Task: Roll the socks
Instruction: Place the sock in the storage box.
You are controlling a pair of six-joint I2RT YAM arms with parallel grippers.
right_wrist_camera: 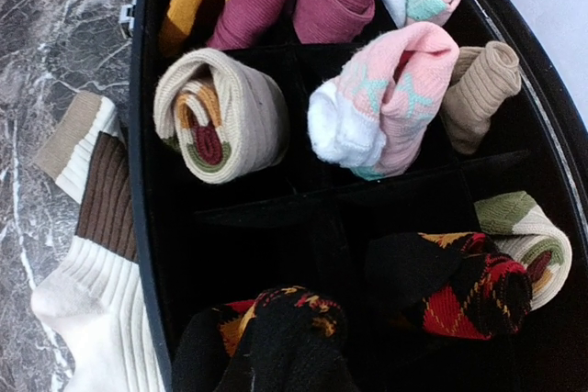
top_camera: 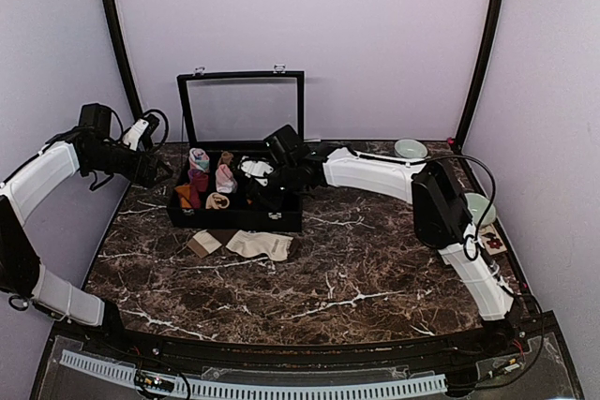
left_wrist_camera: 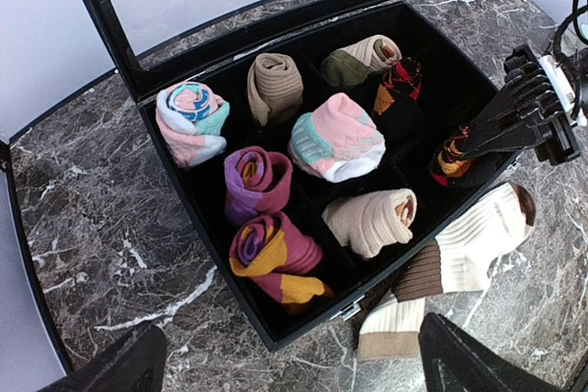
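The right pincer is closed narrow on a rolled black argyle sock, low in a front compartment of the black divider box. A second argyle roll sits in the compartment next to it. The cream brown-banded socks lie flat on the bench, just outside the box wall beside that pincer. The left pincer hangs wide, well apart from them.

Glossy, white-veined dark marble for the table. Soft ribbed knit cloth in the cream sock, finer matt knit in the black argyle sock. Matt black finish on the box, shiny metal latch.
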